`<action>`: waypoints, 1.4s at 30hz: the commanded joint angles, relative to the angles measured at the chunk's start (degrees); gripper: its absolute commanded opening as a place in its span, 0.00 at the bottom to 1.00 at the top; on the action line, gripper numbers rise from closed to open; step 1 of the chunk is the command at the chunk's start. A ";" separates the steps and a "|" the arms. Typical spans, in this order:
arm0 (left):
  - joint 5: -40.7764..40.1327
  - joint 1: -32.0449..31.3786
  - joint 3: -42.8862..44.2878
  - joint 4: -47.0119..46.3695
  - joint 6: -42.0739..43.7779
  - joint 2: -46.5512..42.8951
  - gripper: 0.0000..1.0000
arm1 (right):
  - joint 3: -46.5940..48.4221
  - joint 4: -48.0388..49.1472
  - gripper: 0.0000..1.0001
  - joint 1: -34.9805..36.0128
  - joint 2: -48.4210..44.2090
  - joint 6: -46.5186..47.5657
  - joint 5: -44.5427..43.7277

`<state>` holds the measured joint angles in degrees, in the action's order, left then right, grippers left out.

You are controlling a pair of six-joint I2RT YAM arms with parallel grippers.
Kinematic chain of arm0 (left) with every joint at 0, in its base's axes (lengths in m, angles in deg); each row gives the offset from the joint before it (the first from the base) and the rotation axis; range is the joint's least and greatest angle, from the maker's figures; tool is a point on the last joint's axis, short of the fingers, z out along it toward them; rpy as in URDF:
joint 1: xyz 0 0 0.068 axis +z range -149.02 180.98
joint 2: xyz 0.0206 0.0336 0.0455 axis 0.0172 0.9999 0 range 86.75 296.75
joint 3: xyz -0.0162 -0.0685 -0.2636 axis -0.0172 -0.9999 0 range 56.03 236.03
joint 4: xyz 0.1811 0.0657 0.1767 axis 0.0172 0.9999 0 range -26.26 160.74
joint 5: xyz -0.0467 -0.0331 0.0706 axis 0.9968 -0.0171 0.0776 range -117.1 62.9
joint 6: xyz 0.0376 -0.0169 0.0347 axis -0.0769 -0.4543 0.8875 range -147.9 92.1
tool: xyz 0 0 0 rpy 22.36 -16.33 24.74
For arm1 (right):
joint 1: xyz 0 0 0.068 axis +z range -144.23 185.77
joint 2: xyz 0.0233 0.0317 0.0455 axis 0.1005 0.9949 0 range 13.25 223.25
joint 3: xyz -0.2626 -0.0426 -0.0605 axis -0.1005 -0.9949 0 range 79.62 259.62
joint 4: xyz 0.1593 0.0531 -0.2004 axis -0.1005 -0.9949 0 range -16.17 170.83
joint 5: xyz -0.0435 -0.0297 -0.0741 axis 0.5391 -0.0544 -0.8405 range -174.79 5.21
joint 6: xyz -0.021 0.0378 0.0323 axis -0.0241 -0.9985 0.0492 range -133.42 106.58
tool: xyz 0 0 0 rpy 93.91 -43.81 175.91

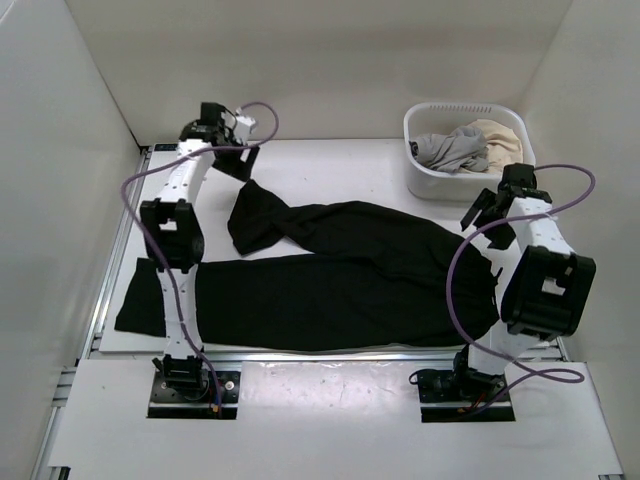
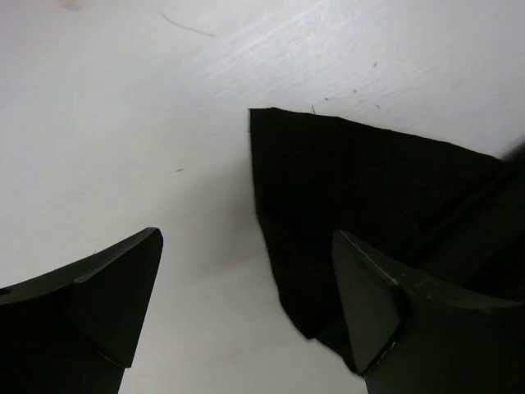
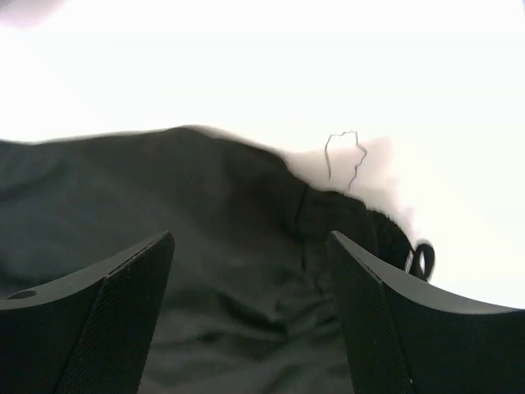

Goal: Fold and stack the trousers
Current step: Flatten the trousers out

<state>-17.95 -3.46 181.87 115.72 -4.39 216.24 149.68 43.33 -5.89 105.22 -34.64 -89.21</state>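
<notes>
- Trousers (image 1: pixel 340 280): black, spread flat across the middle of the desk (image 1: pixel 330 170). The wide end, likely the waist, sits at 3 o'clock.
- Near leg runs straight along the front edge to 8 o'clock, its cuff passing under the left arm.
- Far leg bends off toward 11 o'clock and bunches near its cuff. The legs are not aligned.
- Left end effector (image 1: pixel 235 163): at 11 o'clock, fingers wide apart, nothing between them. Its wrist view shows a squared cuff corner lying flat on the desk just below and to one side of the fingers.
- Right end effector (image 1: pixel 485 212): at 2 o'clock, beside the basket (image 1: pixel 420 180), fingers apart and gripping nothing. Its wrist view looks down on rumpled black cloth with a loose thread and a small ring at the edge.
- Basket at 1 o'clock holds grey and beige garments.
- Step, as I judge it: laying out, with no grip on the cloth. No fold is made yet and stacking is far off.
- Next move likely calls for the left to drop onto the far cuff, pinch low against the desk, and draw that leg straight or over the near leg.
- The right would need to steady the waist end so the cloth does not drag.
- Thin flat fabric: the fingers must scrape under the edge to catch it.
</notes>
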 commanded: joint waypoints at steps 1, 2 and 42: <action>-1.41 -1.44 -0.07 -0.13 -1.79 4.97 0.96 | 0.95 4.27 0.80 -0.91 2.96 -2.69 1.78; -0.80 -1.44 -0.07 -0.65 -1.80 5.76 0.96 | 0.26 4.27 0.80 -0.91 3.74 -2.69 1.79; -10.48 18.69 -24.75 1.45 -3.12 -21.91 0.14 | -11.59 3.48 0.14 -1.44 -17.34 -5.23 -3.06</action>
<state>-29.62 13.72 162.22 115.94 -6.82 195.60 143.82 47.59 -6.86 87.62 -38.85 -92.05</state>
